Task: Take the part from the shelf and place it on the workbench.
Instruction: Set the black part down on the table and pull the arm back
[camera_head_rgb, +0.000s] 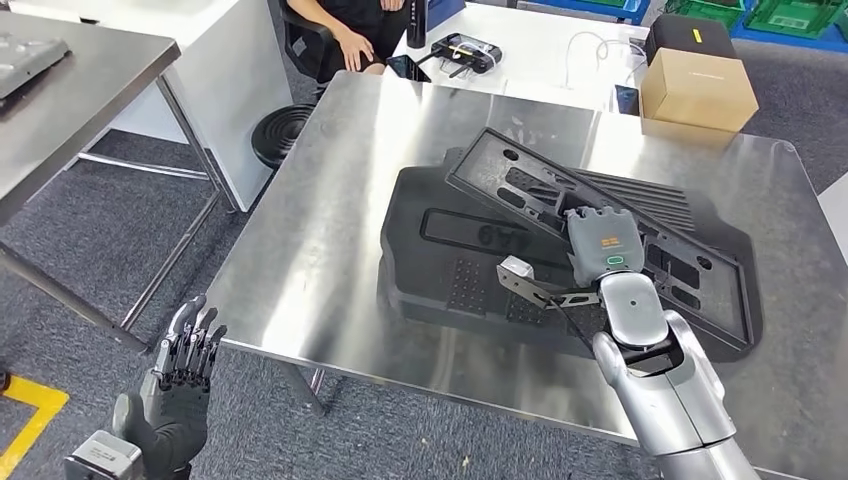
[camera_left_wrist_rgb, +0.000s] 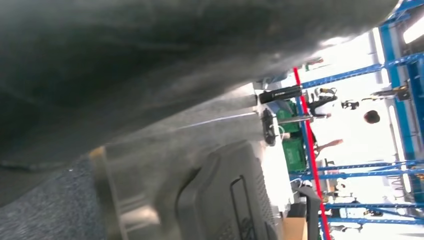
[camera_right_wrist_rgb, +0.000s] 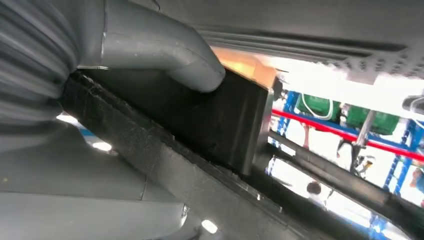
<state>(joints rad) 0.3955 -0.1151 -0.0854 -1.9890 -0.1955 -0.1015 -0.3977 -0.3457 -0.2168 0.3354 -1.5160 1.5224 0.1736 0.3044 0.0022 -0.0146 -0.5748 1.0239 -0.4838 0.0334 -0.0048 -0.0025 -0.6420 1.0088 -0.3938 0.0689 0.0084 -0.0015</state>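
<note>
A long black plastic frame part lies tilted across a larger black moulded panel on the steel workbench. My right hand grips the frame near its middle, fingers curled over its edge. In the right wrist view my grey thumb presses on the black frame. Below the bench's near-left corner my left hand hangs with its fingers apart, holding nothing. The left wrist view looks along the bench edge at the black panel.
A cardboard box stands at the bench's far right corner. A white table with a controller and a seated person lie beyond. Another steel table is at far left. Yellow floor tape is near my left hand.
</note>
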